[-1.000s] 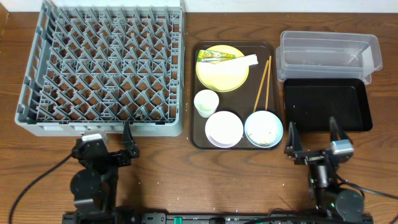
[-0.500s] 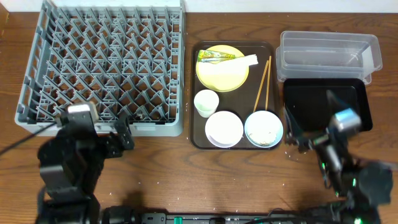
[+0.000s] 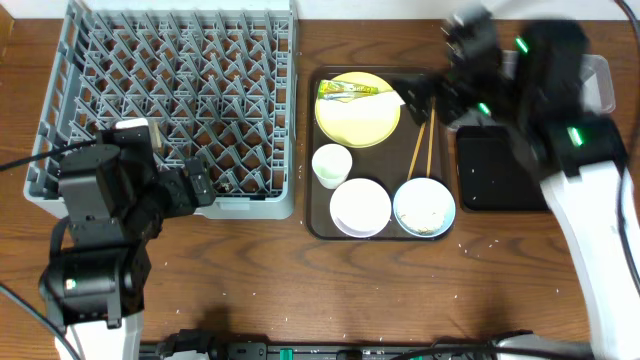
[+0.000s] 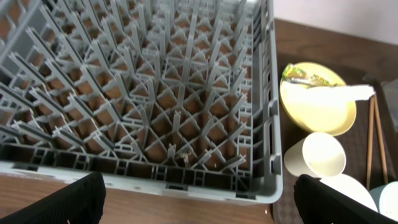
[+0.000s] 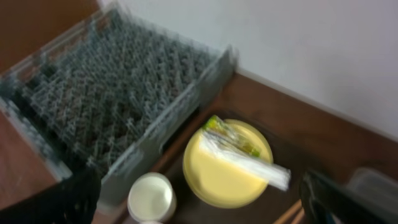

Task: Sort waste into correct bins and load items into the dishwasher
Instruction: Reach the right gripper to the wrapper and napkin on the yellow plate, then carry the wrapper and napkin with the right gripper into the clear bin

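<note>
On the brown wooden counter (image 3: pixel 300 290), overhead, nothing is judged done: the large grey pegged plastic dish rack (image 3: pixel 170 100) is unloaded, while the round yellow plate (image 3: pixel 357 122) carrying the crumpled white napkin (image 3: pixel 396 97) and yellow-green wrapper (image 3: pixel 345 90), the small white cup (image 3: pixel 331 163), white bowl (image 3: pixel 360 205), light-blue bowl (image 3: pixel 424 205) and wooden chopsticks (image 3: pixel 422 135) are left on the brown serving tray (image 3: pixel 308 215), beside the shallow black tray (image 3: pixel 490 175) and part-hidden clear plastic tub (image 3: pixel 601 88). From the left wrist, the left gripper (image 4: pixel 199 186) is seen spread, empty, at the rack's near rim, open room above its pegs. In the blurred right wrist view, the right gripper (image 5: pixel 199 186) is seen spread, empty, above the plate.
</note>
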You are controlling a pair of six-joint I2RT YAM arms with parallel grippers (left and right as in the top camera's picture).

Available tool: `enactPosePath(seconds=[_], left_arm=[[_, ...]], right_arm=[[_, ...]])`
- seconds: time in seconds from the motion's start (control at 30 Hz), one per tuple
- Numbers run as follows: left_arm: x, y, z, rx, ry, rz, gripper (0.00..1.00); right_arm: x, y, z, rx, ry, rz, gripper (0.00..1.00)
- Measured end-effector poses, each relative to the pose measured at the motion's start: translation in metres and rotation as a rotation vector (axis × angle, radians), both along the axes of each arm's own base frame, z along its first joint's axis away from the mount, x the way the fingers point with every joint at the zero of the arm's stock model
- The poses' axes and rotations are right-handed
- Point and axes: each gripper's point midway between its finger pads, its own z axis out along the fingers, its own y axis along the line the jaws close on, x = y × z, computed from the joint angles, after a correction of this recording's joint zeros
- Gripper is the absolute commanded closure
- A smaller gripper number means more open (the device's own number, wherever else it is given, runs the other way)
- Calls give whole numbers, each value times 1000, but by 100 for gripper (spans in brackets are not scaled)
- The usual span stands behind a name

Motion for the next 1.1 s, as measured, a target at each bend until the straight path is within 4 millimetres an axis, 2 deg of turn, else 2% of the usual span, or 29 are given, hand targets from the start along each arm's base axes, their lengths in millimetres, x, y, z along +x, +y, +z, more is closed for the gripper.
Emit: enactPosePath(seconds=[0.13, 0.3, 0.47, 0.7, 0.87, 1.0, 1.1], left_arm=[[5, 0, -8, -3, 32, 0, 2], [12, 1, -21, -9, 80, 0, 2], [19, 2, -34, -13, 129, 0, 2], [26, 3, -50, -19, 187, 0, 2], [29, 3, -58, -22, 216, 0, 2], [30, 3, -63, -24, 232, 0, 2], [31, 3, -64, -24, 236, 0, 2]], right_arm=[[26, 22, -23, -99, 93, 40, 1], [60, 41, -71, -216, 127, 87, 1], [82, 48, -127, -283, 178, 114, 1], [113, 60, -172, -401, 53, 250, 3], [134, 62, -218, -487, 11, 302, 5], [143, 61, -260, -533, 31, 321, 8], [144, 60, -280, -546, 49, 331, 11]])
